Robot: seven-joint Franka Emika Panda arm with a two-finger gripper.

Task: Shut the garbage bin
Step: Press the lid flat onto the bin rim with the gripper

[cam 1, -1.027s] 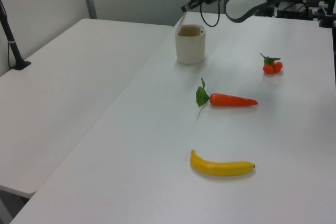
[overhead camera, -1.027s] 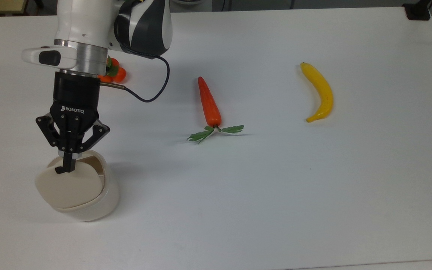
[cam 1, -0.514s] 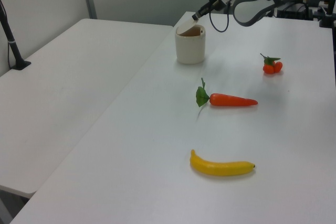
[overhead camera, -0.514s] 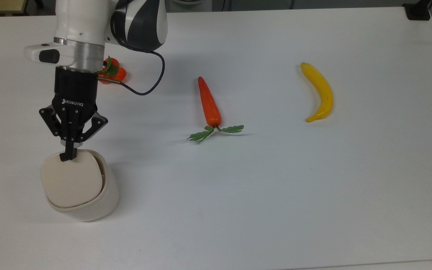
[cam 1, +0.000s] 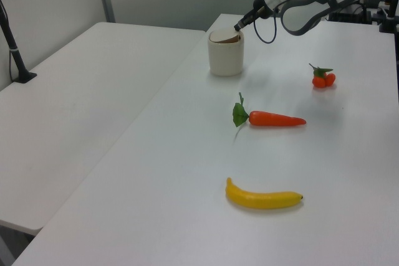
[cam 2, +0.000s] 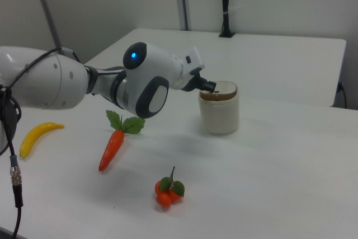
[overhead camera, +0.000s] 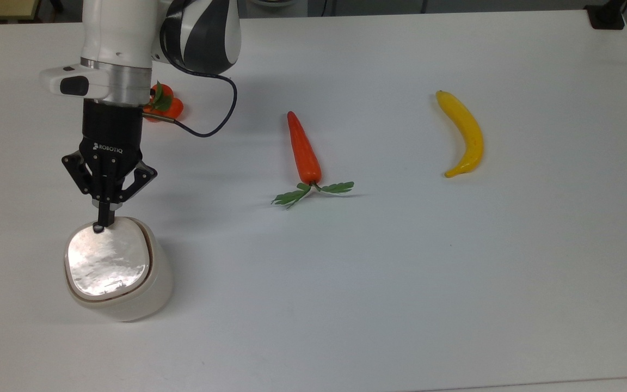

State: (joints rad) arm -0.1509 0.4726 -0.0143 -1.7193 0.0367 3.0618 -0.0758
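The garbage bin sits directly under the claw, lid still tilted. The claw's fingers are pressed together, tips touching the lid's edge. Small oranges lie behind the arm; a carrot and banana lie well apart from it.

carrot between bin, banana

A white table is being occupied by a cream bin near one edge, a carrot, a banana and small orange fruits, all set apart.
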